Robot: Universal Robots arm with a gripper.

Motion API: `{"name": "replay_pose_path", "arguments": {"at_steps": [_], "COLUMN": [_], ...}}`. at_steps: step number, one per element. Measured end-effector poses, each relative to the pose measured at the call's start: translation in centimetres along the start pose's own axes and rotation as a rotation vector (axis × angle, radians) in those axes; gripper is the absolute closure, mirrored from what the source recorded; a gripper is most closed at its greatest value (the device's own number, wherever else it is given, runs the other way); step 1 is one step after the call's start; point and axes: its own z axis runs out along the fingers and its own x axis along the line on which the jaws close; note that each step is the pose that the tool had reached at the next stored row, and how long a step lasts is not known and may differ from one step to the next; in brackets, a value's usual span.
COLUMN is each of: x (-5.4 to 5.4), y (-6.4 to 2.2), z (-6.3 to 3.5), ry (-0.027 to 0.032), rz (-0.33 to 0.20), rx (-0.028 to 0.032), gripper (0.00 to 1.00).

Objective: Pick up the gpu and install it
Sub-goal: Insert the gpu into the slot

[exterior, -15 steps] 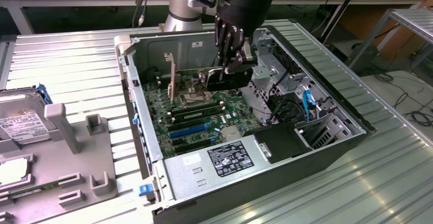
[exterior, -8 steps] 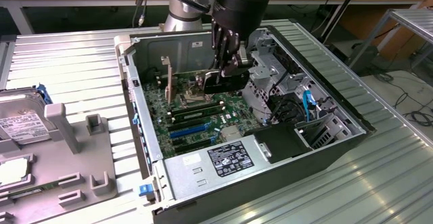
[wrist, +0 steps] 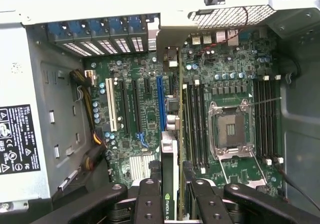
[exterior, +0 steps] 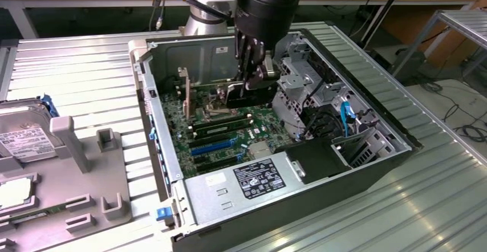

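The open computer case (exterior: 396, 143) lies on its side on the ribbed metal table. My gripper (exterior: 255, 78) reaches down into it and is shut on the gpu (exterior: 247, 98), a dark card held on edge just above the green motherboard (exterior: 228, 132). In the wrist view the gpu (wrist: 169, 184) runs edge-on between my two black fingers (wrist: 147, 201), its silver bracket (wrist: 167, 39) toward the case's rear slot openings. The card stands beside the blue expansion slot (wrist: 160, 104). I cannot tell whether its lower edge touches a slot.
A CPU socket (wrist: 230, 129) and memory slots (wrist: 197, 124) lie beside the card. The drive cage (exterior: 304, 86) and blue cables (exterior: 346, 118) crowd the exterior view's right. The power supply (exterior: 243, 181) sits at the near end. A hard drive (exterior: 23, 141) rests on the grey fixture (exterior: 91, 166).
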Motion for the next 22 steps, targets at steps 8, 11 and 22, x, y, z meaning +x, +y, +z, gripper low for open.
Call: {"name": "replay_pose_path", "arguments": {"at_steps": [8, 11, 22], "x": [0.1, 0.1, 0.2], "y": [0.4, 0.42, 0.72], "z": [0.81, 1.06, 2.52], "ry": [-0.0003, -0.0004, -0.0011], "rz": [0.0, 0.0, 0.0], "rx": [0.003, 0.0035, 0.0097], "gripper": [0.73, 0.73, 0.73]}}
